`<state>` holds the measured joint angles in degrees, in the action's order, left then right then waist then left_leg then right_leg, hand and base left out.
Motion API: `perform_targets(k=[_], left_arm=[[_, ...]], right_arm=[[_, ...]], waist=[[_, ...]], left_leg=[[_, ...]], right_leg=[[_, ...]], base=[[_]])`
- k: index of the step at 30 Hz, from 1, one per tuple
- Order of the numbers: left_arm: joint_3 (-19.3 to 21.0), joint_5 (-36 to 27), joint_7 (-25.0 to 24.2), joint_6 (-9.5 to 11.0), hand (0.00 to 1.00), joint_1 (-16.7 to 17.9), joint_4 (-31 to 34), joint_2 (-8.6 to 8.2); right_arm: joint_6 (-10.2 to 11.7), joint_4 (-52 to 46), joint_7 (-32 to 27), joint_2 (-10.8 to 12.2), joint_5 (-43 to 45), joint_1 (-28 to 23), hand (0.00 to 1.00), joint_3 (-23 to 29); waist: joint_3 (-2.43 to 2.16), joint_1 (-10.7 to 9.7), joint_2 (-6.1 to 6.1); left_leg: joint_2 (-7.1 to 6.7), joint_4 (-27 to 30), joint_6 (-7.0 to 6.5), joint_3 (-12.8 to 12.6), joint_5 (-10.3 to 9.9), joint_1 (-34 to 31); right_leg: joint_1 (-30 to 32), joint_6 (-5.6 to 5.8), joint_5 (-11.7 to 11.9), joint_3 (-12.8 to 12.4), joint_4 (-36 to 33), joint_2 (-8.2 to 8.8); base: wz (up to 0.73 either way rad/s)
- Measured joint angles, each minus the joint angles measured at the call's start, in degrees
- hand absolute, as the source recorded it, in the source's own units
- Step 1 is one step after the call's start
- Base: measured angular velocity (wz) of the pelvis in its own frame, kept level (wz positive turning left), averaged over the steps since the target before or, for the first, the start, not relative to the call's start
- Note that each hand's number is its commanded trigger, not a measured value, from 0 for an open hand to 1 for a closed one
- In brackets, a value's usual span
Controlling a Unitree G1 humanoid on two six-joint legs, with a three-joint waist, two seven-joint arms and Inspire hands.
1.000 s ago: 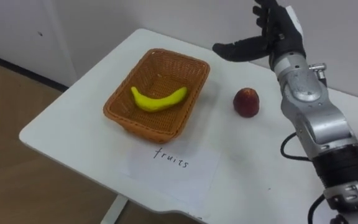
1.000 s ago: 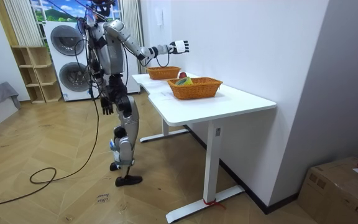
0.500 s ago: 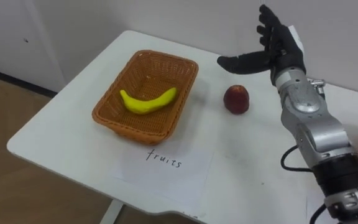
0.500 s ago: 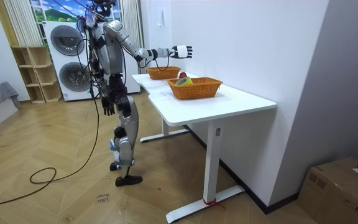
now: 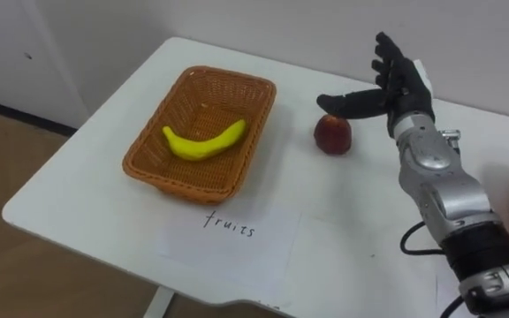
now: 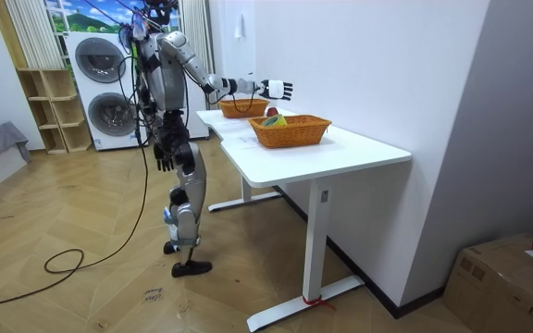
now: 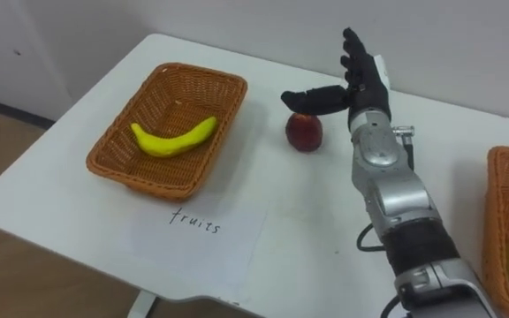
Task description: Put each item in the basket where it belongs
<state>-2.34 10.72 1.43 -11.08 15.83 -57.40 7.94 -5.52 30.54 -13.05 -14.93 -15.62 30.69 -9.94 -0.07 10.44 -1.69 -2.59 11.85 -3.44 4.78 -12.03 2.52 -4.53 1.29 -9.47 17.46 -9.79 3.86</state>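
the right hand [image 5: 405, 88] is wide open: its fingers are straight and fanned, pointing up and away from the robot, and the thumb sticks out sideways to the left. it holds nothing. the thumb reaches across just above the top of a red apple [image 5: 333, 134]; whether it brushes the fruit cannot be told. the palm faces left, toward the apple and the fruit basket [image 5: 179, 181].

the apple sits on the white table [image 5: 87, 185], just right of that basket and apart from its rim. it is round, with no long axis to read. a banana [image 5: 203, 142] lies inside the basket, crosswise to the basket's length, its long axis running left to right. its belly sags toward the robot and both ends turn away. a sheet of paper [image 5: 228, 238] with handwriting lies flat in front of the basket, on the robot's side. a second basket [image 7: 499, 221] stands at the far right, well apart from the apple.

the right forearm comes in from the lower right and slants up and leftward over the table. in the room view the robot stands upright at the table's long side, right arm stretched out about level over the top, while the left hand [image 6: 162, 159] hangs beside the hip.
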Motion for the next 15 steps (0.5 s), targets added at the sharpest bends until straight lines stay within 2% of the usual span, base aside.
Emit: perform_targets(k=[3, 8, 15], left_arm=[[-1.2, 0.0, 0.0, 0.0, 0.0, 0.0, 0.0, -0.03], [-2.3, 0.0, 0.0, 0.1, 0.0, -0.1, -0.3, -0.08], [-2.3, -0.4, -0.9, 0.1, 0.0, -0.2, -1.9, -0.36]], right_arm=[[0.0, 0.6, 0.0, 0.0, 0.0, 0.0, 0.0, 0.0], [0.6, 0.6, 0.0, 0.0, 0.1, 0.0, 0.0, 0.0], [0.8, 2.5, -0.1, -0.1, 0.1, 0.1, 0.0, 0.7]], waist=[[0.14, -0.4, 0.08], [0.76, -0.6, 0.57], [0.68, -0.4, 0.67]], left_leg=[[-0.02, 0.0, 0.0, 0.0, 0.0, 0.1], [0.0, 0.0, 0.0, 0.0, 0.0, 0.0], [-0.05, 0.7, 0.0, 0.2, 0.0, -2.2]], right_leg=[[-0.1, 0.01, 0.0, 0.0, 0.0, 0.02], [0.0, 0.01, 0.0, 0.0, 0.0, 0.03], [1.6, 0.0, 0.0, 0.2, -0.4, 0.03]], base=[[0.0], [0.0], [0.02]])
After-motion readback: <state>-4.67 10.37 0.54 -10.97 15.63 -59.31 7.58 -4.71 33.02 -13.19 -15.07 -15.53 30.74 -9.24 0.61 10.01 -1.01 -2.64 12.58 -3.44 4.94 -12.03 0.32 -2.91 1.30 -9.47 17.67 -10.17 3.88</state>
